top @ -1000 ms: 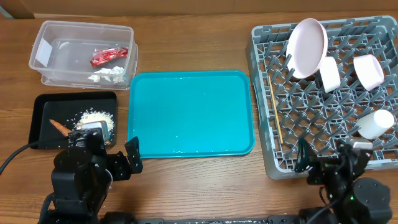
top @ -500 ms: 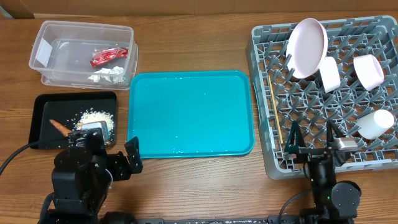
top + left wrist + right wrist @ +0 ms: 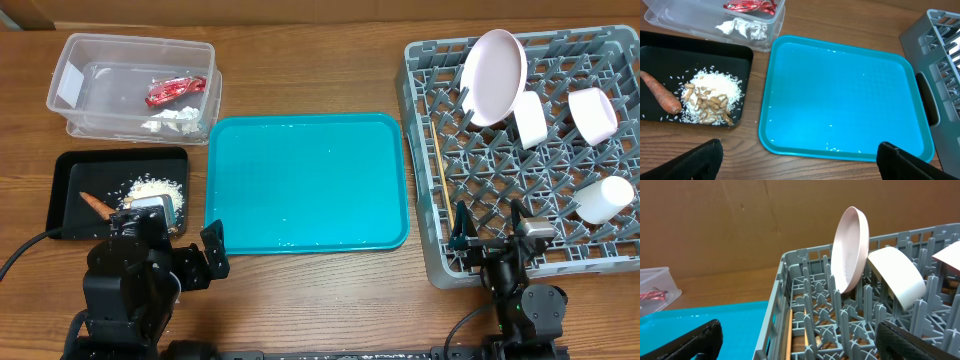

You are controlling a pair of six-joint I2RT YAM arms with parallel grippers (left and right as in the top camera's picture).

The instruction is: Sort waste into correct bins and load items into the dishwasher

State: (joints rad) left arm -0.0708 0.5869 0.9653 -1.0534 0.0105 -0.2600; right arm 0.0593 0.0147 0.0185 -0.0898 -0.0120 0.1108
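The clear tub (image 3: pixel 70 60) holds the red wrapper (image 3: pixel 175 90) and white tissue (image 3: pixel 172 120). The black tray (image 3: pixel 70 175) holds the food scraps (image 3: pixel 155 188) and the carrot (image 3: pixel 97 202). The grey dish rack (image 3: pixel 425 150) holds the plate (image 3: pixel 493 77), two bowls (image 3: pixel 529 120), the cup (image 3: pixel 603 198) and the chopsticks (image 3: pixel 441 175). My left gripper (image 3: pixel 172 240) is open and empty at the black tray's near edge; the left wrist view shows it (image 3: pixel 800 162) spread wide above the table. My right gripper (image 3: pixel 490 230) is open and empty over the rack's front edge (image 3: pixel 800 340).
The teal tray (image 3: pixel 305 180) lies between the bins and the rack, with a few rice grains on it. The rack's wall (image 3: pixel 785 275) rises right in front of the right gripper. Brown cardboard stands behind the table.
My right arm has shifted left along the rack's front edge, its open fingers now over the rack's near-left part. The left arm has not moved.
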